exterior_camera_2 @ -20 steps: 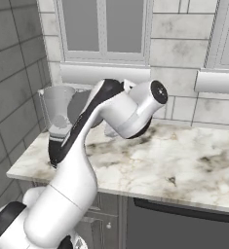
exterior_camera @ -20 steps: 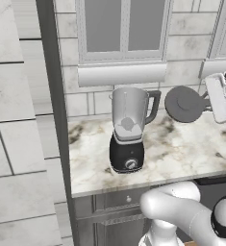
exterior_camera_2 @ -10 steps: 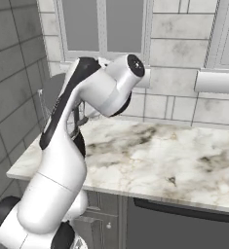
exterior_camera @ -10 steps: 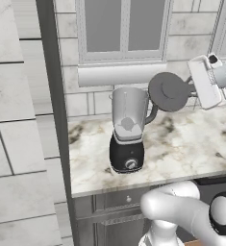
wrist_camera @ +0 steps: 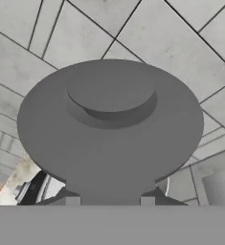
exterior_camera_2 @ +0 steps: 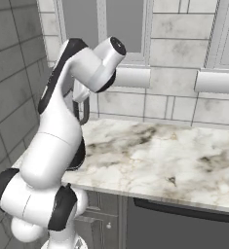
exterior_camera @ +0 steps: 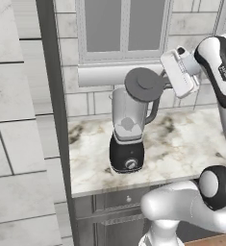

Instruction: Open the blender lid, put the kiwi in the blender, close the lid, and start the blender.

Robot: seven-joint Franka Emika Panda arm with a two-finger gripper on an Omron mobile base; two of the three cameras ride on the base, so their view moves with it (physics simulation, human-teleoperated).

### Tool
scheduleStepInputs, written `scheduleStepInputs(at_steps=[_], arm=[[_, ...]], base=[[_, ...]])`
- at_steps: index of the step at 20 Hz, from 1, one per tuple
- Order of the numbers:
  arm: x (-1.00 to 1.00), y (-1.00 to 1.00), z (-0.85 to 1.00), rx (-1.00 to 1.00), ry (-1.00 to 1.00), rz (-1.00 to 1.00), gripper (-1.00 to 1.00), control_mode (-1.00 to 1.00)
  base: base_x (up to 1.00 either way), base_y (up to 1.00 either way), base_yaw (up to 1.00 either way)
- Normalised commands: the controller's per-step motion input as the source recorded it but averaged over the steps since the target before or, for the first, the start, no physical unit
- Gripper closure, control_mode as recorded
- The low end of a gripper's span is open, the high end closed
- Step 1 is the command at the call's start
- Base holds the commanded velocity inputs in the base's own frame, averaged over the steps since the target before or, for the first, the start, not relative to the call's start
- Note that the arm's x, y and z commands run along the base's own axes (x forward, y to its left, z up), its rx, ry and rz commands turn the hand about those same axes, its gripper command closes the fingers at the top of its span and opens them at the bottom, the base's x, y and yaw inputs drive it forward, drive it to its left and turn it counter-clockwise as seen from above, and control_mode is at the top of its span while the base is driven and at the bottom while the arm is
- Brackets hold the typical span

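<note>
In the hand view the blender lid (wrist_camera: 109, 129) is sitting right up against the camera, a dark grey disc with its raised centre cap facing the lens, and the two finger tips (wrist_camera: 72, 201) are rising at its lower edge, closed on the lid's handle tab. Behind the lid in that view, tiled wall is showing, and a sliver of the blender's black base with its silver knob is peeking out at the lower left. In the left base view the robot's white lower body is occupying the near foreground, and beyond it the marble counter (exterior_camera: 182, 139) is carrying the blender (exterior_camera: 129, 132), which is standing upright near the counter's left end, its clear jar (exterior_camera: 128, 113) open at the top and its knob (exterior_camera: 130, 164) facing forward. A small pale shape is showing inside the jar, too unclear to name. The gripper (exterior_camera: 165, 85) is holding the lid (exterior_camera: 144, 84) in the air, tilted on edge, just above and slightly right of the jar's mouth, with the white hand reaching in from the right. Farther back, the tiled wall and a window with a grey sill are running behind the counter. In the right base view the arm (exterior_camera_2: 62, 131) is arching up and over to the left, covering most of the blender, while the counter (exterior_camera_2: 174, 160) is stretching away to the right.
</note>
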Motion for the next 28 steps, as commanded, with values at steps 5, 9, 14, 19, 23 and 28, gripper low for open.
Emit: scheduleStepInputs(at_steps=[5,9,14,19,23,28], arm=[[0.4,0.12,-0.02,0.0,0.18,0.0,1.0,-1.0],[0.21,0.46,0.0,-0.02,0.22,-0.02,1.0,-1.0],[0.1,0.2,-0.18,0.0,0.08,-0.01,1.0,-1.0],[-0.07,-0.18,-0.12,0.0,-0.01,0.0,1.0,-1.0],[-0.38,-0.3,-0.01,0.0,-0.03,-0.07,1.0,-1.0],[-0.19,0.09,-0.11,-0.06,0.01,-0.13,1.0,-1.0]], base=[[0.0,0.0,0.0],[0.0,0.0,0.0],[0.0,0.0,0.0],[0.0,0.0,0.0],[0.0,0.0,0.0],[0.0,0.0,0.0]])
